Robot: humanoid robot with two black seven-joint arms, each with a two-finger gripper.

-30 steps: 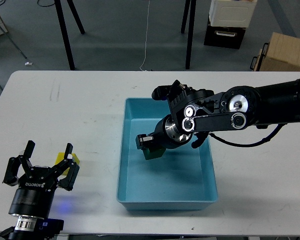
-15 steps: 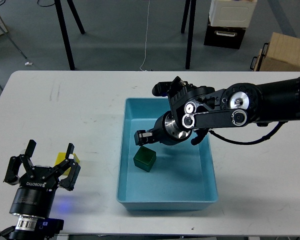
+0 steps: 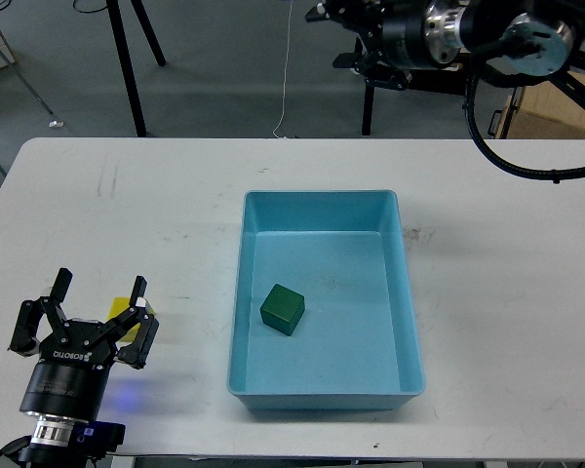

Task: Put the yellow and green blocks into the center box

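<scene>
Head view, only one available.

Progress: roughly half done, judging by layout. Green block (image 3: 283, 309) sits on the floor of the blue box (image 3: 408, 292), left of centre, nearer the left wall, touching neither wall. It rests flat, turned a bit relative to the box sides. Dark green cube, clean edges, slight sheen on top face. Nothing holds it.

Left to do: yellow block (image 3: 144, 308) is outside the box, on the white table (image 3: 127, 214) near the front-left corner. Mostly hidden behind the left gripper (image 3: 86, 310), so only a small yellow patch shows between and just beyond the fingers. Can't tell its full shape or orientation from here.

Left gripper: fingers spread wide, nothing clamped. It sits just in front of the yellow block; whether the fingers straddle it or merely stand in front of it I can't tell.

Right gripper (image 3: 343, 19): up at the top edge, well clear of the box and table, over the background floor. Seen dark and from the side, two fingers showing apart, so it looks spread. No block visible in it.

Next step, my read: left arm grabs yellow, carries it right into the box.
</scene>
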